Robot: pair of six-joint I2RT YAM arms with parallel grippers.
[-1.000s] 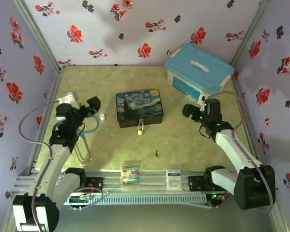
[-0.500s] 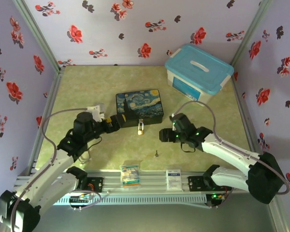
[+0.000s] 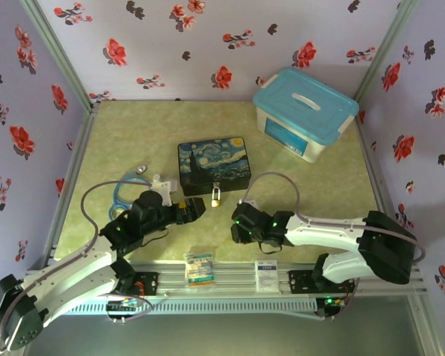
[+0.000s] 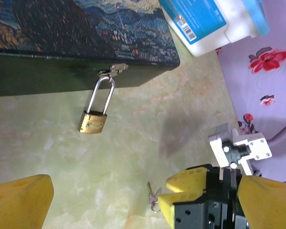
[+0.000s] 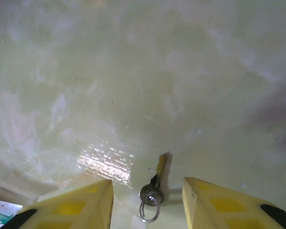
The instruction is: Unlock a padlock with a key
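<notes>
The key [image 5: 157,177] lies flat on the green desk [image 5: 133,71] near its front edge, with a small ring threaded through its head. The right gripper [image 5: 145,185] is lowered over it, its yellow fingers [image 5: 76,205] apart, one on either side of the key. A gap shows on both sides, so nothing is gripped. Just to the left, the left gripper [image 3: 195,210] is held well above the desk, its jaws spread wide and empty, facing the padlock [image 4: 92,122]. This small brass padlock is just beyond, its silver shackle hooked through the clasp on the front wall of the Starry Night tin [image 3: 213,165]. Well behind, to the right, stands a plastic box with a blue lid [image 3: 304,111].
</notes>
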